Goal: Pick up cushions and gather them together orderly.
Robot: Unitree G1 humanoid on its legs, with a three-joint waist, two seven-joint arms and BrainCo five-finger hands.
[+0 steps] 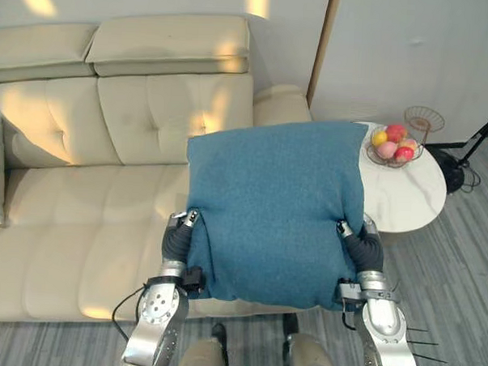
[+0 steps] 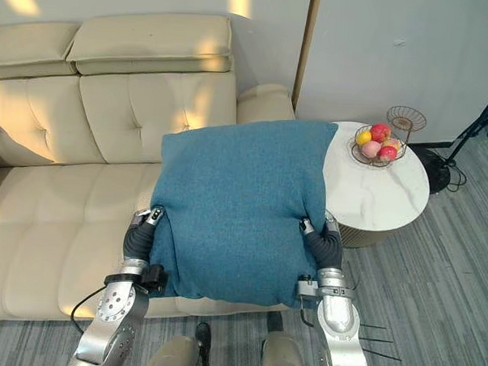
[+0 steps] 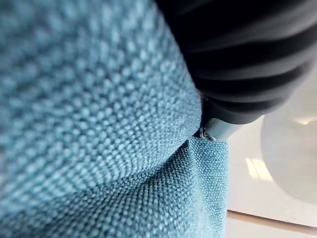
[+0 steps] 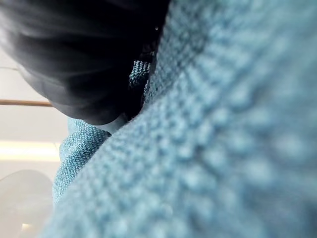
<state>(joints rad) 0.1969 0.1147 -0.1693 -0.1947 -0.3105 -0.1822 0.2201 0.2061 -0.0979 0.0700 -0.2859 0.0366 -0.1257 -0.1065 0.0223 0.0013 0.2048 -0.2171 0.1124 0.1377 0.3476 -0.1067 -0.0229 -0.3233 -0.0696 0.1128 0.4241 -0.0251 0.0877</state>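
Above cream leather sofa: teal woven square cushion held between left hand and right hand;
Fingers: tips pressed into the cushion's side edges;
Carry: squeeze evenly, hold it level

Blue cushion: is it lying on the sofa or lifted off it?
Lifted. The left hand and right hand hold the blue cushion by its side edges, and its lower edge hangs past the sofa front.

Cream sofa, white table, grey floor
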